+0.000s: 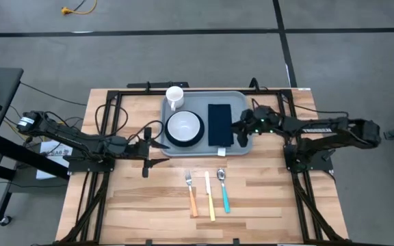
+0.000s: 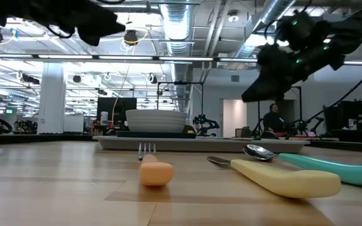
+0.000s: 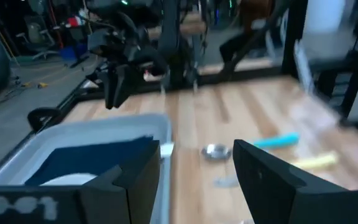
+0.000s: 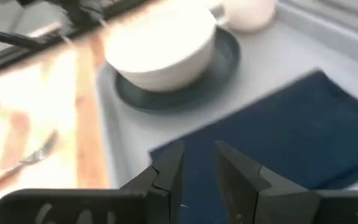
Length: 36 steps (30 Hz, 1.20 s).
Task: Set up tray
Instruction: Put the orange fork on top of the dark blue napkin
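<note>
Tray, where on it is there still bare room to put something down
The tray is mostly taken: mug at one far corner, bowl on the plate, dark napkin. Bare strips remain between mug and napkin along the far rim, and beside the right gripper.

grey floor point(image 1: 183, 55), ceiling strip lights point(image 2: 105, 57)

Two arms, matte black, jointed tube segments with black cabling. Right arm point(image 1: 320, 130): white lettering, green lights near wrist. Fingers point(image 3: 260, 180): dark, flat, angular.
</note>
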Each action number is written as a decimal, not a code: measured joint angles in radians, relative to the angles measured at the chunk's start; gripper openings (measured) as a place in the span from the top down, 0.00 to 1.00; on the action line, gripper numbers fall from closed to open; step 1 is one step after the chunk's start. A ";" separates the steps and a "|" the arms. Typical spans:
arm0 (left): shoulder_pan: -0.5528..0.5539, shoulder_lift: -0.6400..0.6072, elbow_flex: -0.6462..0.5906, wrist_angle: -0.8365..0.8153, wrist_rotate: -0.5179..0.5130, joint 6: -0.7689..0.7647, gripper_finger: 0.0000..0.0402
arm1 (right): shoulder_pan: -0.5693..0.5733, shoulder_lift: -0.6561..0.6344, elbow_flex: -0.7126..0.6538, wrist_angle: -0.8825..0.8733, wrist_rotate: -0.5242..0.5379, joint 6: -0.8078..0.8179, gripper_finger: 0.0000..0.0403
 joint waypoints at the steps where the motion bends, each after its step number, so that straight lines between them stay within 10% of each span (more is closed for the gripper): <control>1: 0.000 0.000 0.000 0.020 0.005 -0.026 0.52 | 0.011 -0.028 -0.008 0.001 0.000 -0.007 0.80; 14: 0.000 0.102 0.000 0.186 0.287 -0.149 0.52 | 0.175 -0.264 -0.024 -0.071 -0.011 -0.077 0.80; 23: 0.002 0.287 0.000 0.473 0.100 -0.175 0.52 | 0.300 -0.184 -0.024 -0.094 -0.012 -0.077 0.80; 36: 0.002 0.340 0.000 0.427 -0.010 -0.191 0.52 | 0.382 0.000 -0.022 0.084 -0.007 -0.004 0.80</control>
